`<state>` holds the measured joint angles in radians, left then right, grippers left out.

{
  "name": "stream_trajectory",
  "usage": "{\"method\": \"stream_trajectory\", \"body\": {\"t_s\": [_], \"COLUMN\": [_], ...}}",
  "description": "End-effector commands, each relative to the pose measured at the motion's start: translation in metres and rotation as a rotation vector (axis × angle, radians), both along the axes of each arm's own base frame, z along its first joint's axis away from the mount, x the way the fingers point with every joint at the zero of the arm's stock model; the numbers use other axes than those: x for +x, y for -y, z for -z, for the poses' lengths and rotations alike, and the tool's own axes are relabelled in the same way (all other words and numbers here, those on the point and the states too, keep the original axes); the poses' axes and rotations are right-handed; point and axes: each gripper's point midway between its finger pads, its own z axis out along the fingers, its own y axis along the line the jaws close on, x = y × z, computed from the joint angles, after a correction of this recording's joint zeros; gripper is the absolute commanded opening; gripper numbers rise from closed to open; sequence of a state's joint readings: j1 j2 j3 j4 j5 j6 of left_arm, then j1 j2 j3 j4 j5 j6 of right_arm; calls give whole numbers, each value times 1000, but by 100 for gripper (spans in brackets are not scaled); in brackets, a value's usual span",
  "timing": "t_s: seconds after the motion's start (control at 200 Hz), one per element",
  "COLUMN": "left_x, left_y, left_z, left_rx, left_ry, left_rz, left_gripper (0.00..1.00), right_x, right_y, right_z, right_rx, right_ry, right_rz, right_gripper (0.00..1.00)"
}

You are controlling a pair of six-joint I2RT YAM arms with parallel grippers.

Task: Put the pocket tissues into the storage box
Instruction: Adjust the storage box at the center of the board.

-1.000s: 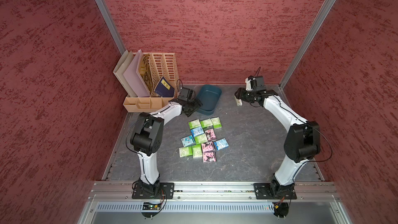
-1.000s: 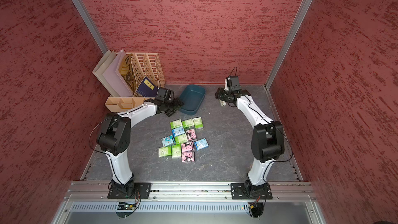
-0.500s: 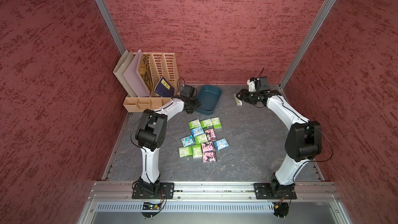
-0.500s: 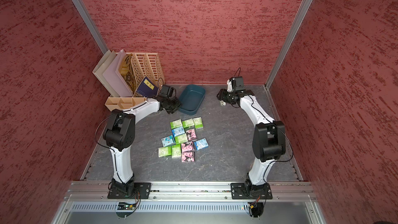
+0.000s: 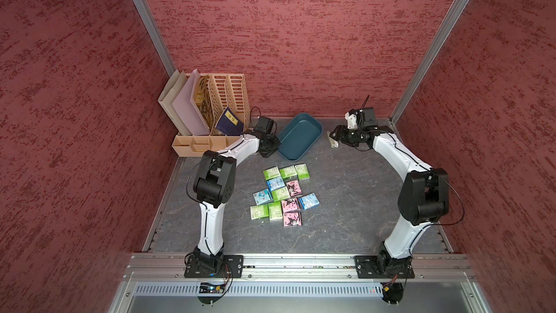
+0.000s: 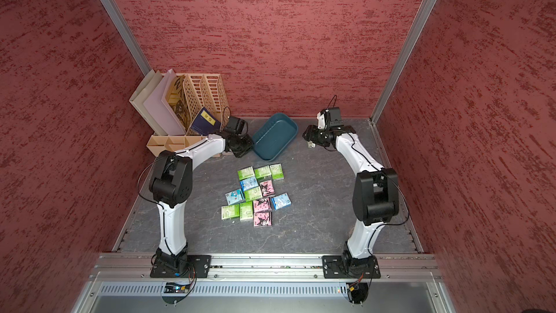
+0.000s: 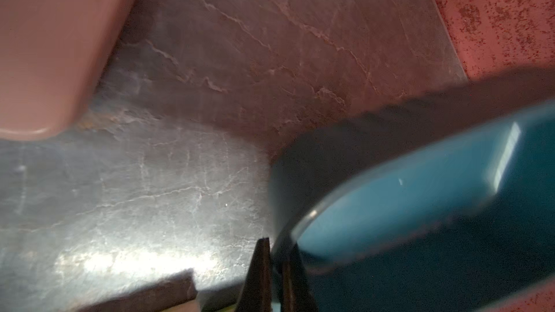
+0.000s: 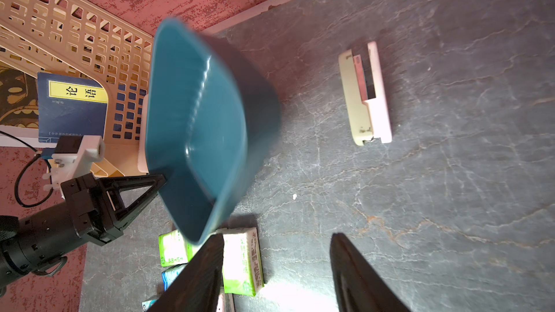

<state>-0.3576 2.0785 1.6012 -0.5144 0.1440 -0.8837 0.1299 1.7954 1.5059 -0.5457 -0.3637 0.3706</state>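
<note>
A tall beige slotted plastic file organiser (image 5: pixel 231 97) crowds the far left, near the shallow teal plastic storage box (image 5: pixel 298 138). The left gripper (image 7: pixel 277 246) pinches its smooth rounded rim. Glossy plastic-wrapped pocket tissues (image 5: pixel 281 194) lie mid-table, nearer. The right gripper (image 8: pixel 277 237) hangs with jaws apart, empty, near a small beige stapler-like object (image 8: pixel 360 100).

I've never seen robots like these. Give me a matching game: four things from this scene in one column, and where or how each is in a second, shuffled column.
1. left gripper
2. right gripper
3. pocket tissues
4. blue book

A. inside the beige organiser
B. shut on the storage box rim
C. open, holding nothing
D. clustered on the table

Pairs: 1-B, 2-C, 3-D, 4-A
</note>
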Motion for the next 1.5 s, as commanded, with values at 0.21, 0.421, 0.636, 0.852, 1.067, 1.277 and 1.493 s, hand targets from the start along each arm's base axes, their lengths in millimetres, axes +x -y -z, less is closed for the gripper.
{"method": "stream_trajectory", "body": {"t_s": [0.21, 0.421, 0.636, 0.852, 1.067, 1.277, 1.493], "left_x": [9, 21, 25, 24, 33, 34, 26], "left_y": [-23, -60, -67, -62, -64, -61, -64], "left_z": [0, -37, -51, -51, -41, -32, -19], "left_rx": [112, 329, 283, 166, 160, 164, 181], "left_ry": [-29, -10, 62, 143, 175, 155, 102], "left_rz": [74, 259, 503, 696, 785, 814, 826], "left_gripper": [0, 0, 0, 0, 0, 0, 0], "right_x": [2, 0, -3, -12, -26, -36, -47], "right_y": [4, 8, 6, 7, 10, 13, 17], "right_z": [-11, -20, -23, -25, -20, -18, -16], "right_rx": [1, 0, 21, 29, 28, 17, 4], "right_ry": [21, 44, 43, 36, 17, -2, -9], "right_rz": [-5, 4, 3, 12, 27, 38, 49], "right_gripper": [61, 61, 62, 62, 62, 62, 62]}}
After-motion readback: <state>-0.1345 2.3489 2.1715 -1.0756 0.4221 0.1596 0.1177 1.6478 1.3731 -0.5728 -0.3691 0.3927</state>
